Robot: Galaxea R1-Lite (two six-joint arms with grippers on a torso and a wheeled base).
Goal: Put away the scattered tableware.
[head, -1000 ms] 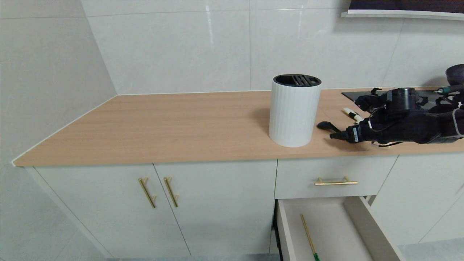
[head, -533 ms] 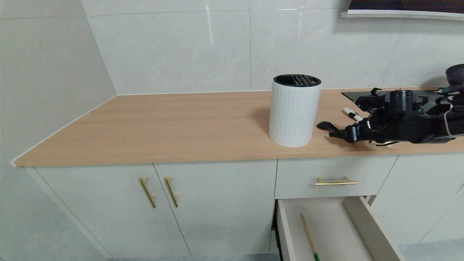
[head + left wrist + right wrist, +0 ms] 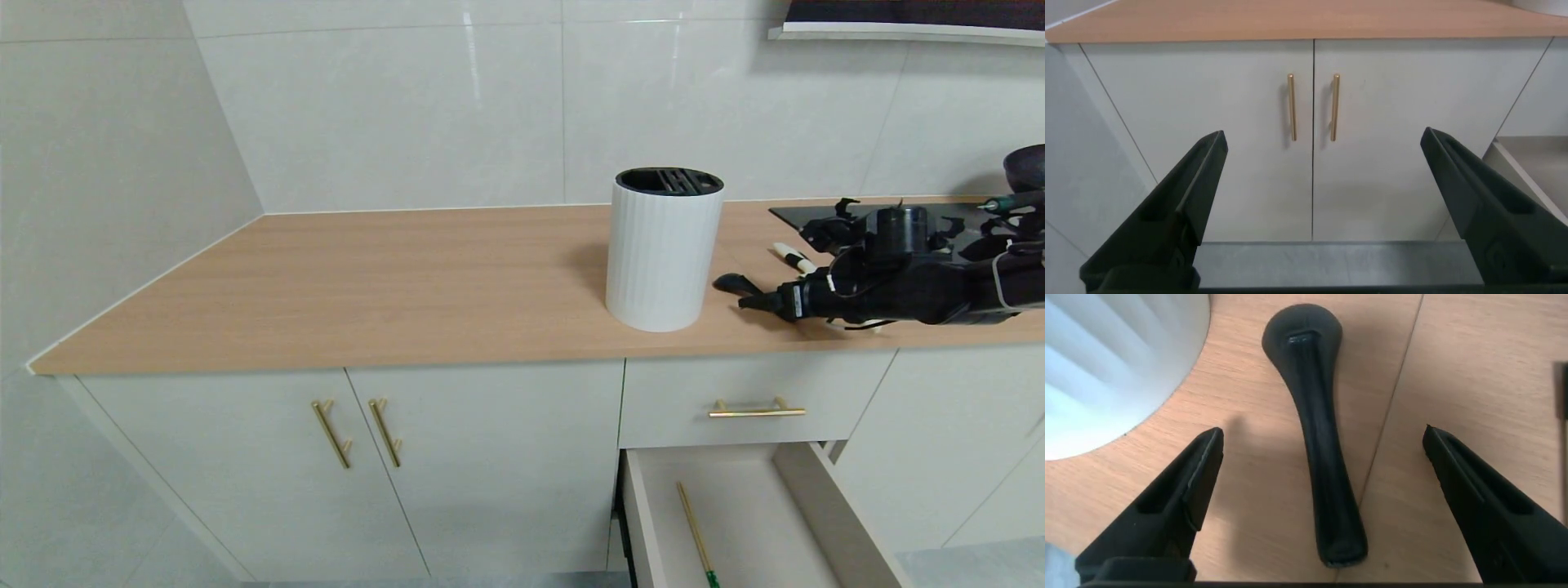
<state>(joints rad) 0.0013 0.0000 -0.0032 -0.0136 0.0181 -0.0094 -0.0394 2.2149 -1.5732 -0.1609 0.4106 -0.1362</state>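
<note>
Left gripper: jaws spread wide with nothing between them, low in front of the cabinet and facing its doors
Cabinet doors: two pale doors under the left part of the counter, closed, their slim brass bar handles upright and side by side
Worktop: light wood-grain counter running left to right along the white tiled wall
Holder: tall white ribbed cylinder with a black slotted top, upright near the front edge, right of centre
Open drawer: pale lower drawer pulled out toward the near side, under a closed drawer with a brass handle, below and right of the holder
Chopstick: thin wooden stick with a green tip, lying in the open drawer along its left side, long axis far to near, green tip nearest
Black utensil: flat on the worktop just right of the holder, apart from it; long axis about left to right, the broad rounded end toward the holder, the narrow part running right to the gripper
Right gripper: jaws apart, one finger on each side of the black utensil, neither touching it
White pen-like stick: black-banded, on the worktop farther back, right of the utensil
Dark flat panel: on the counter at the far right
</note>
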